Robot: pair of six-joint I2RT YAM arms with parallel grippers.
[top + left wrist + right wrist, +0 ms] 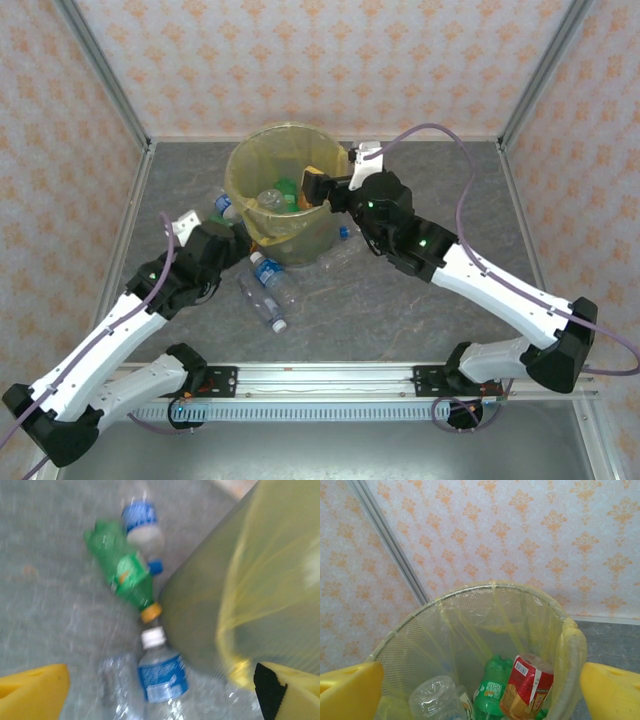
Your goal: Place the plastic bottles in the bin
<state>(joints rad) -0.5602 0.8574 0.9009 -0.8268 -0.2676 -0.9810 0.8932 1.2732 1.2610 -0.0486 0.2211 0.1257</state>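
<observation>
Bin [290, 235] sits toward the far edge of the table [420, 310], roughly mid-width. It already has a few bottles in it: a red-labelled one [527, 685], a green one [492, 690] and a clear one [435, 700]. More bottles lie loose on the table around its foot, on the near and left sides.

The right gripper [482, 690] hangs over the bin's rim, spread wide with nothing in it. The left gripper [160, 685] is still well above the table by the bin's left side, also wide apart and empty. A clear bottle with a white cap and blue label [160, 672] lies below and ahead of its pads, not touched yet. I'd guess that's the pick.

Tip for doing it well: close across the labelled body, not the neck. Keep the right-hand pad off the yellow bag [270, 580], because the bottle lies just beside the bin's wall. The green bottle with the orange cap [125, 572] is nearly cap to cap with it, so lift straight up.

Writing: nothing readable. The left wrist view is blurry, and the red label only shows a barcode-ish white patch.
</observation>
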